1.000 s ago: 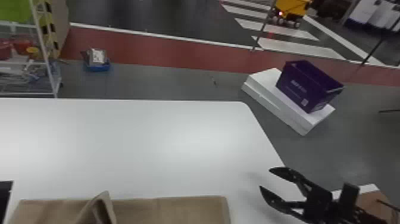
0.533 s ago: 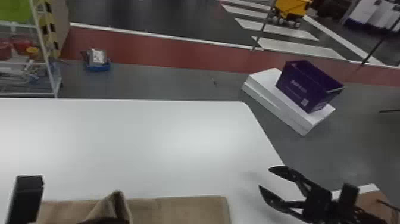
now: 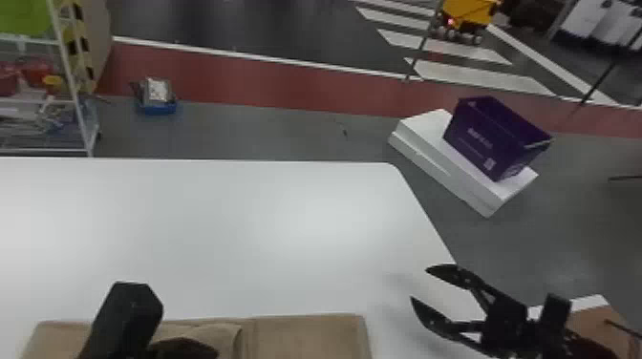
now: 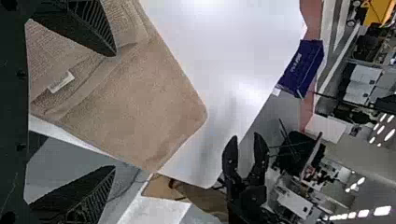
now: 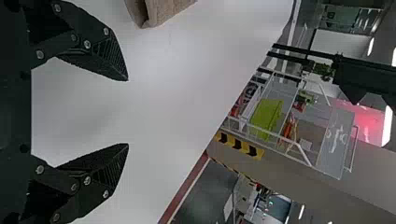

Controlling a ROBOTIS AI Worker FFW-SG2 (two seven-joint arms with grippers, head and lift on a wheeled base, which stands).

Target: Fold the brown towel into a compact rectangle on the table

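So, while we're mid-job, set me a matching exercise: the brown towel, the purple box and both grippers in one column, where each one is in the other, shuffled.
Things
1. brown towel
2. purple box
3. left gripper
4. right gripper

Places
A. open, by the right edge of the table
B. on a white stack beyond the table
C. open, at the towel
D. lying flat on the table, partly folded over

Right pairs: 1-D, 2-B, 3-C, 4-A
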